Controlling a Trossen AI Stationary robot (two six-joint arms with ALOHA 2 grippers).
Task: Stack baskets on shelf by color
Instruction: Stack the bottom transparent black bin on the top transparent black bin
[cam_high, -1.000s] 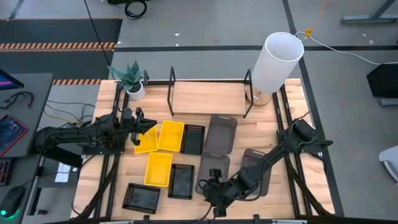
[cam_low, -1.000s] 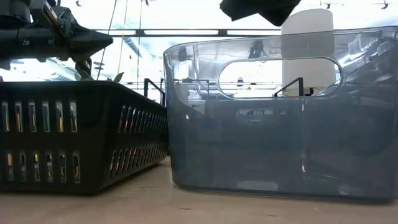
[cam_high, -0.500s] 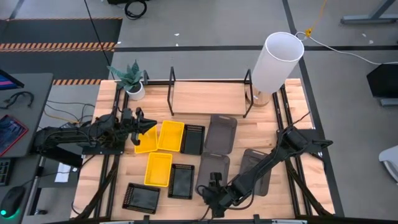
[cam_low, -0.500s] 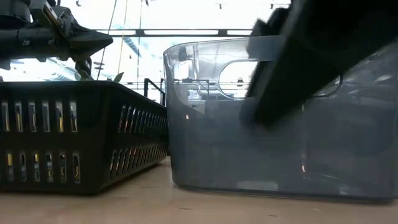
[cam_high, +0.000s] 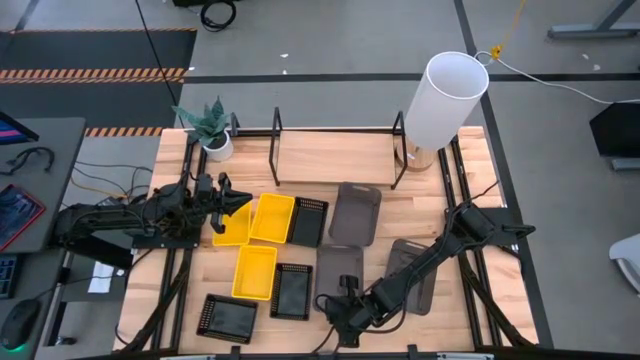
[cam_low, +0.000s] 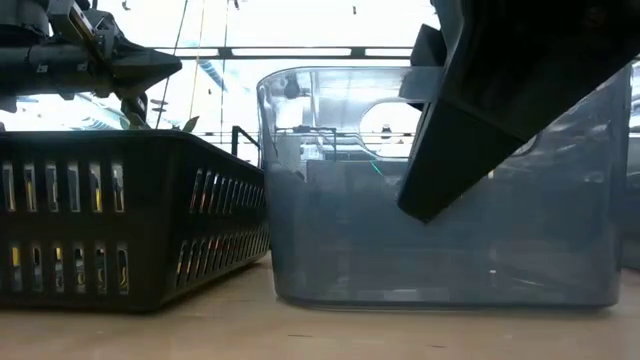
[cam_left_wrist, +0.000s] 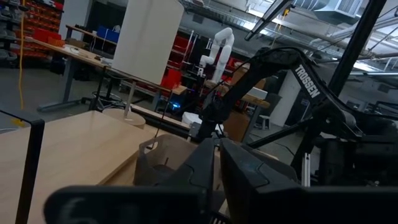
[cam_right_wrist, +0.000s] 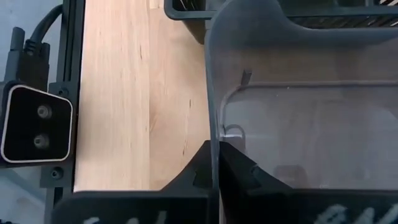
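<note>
My right gripper (cam_high: 345, 303) is shut on the near end of a dark grey basket (cam_high: 339, 272) at the table's near middle. Two other grey baskets (cam_high: 355, 213) (cam_high: 412, 272) lie farther back and to the right. Three yellow baskets (cam_high: 275, 217) and three black perforated ones (cam_high: 292, 290) lie to the left, all flat on the table. The shelf (cam_high: 335, 155) stands along the far edge. My left gripper (cam_high: 225, 205) hovers shut over the leftmost yellow basket (cam_high: 236, 230), with nothing showing between its fingers. My right gripper pinches the grey basket's near end wall (cam_right_wrist: 214, 134) at its rim, one finger inside the basket and one outside. The fingers slant down from the near right side. The basket's bottom (cam_low: 440, 300) rests on the table.
A tall white cylinder (cam_high: 445, 98) stands at the shelf's right end and a potted plant (cam_high: 210, 125) at its left. A black basket (cam_low: 120, 220) sits close beside the held grey one. Bare wood shows between the baskets and the shelf.
My right gripper has come down from above the grey basket onto its near end wall and taken hold of it. My left gripper has kept still.
</note>
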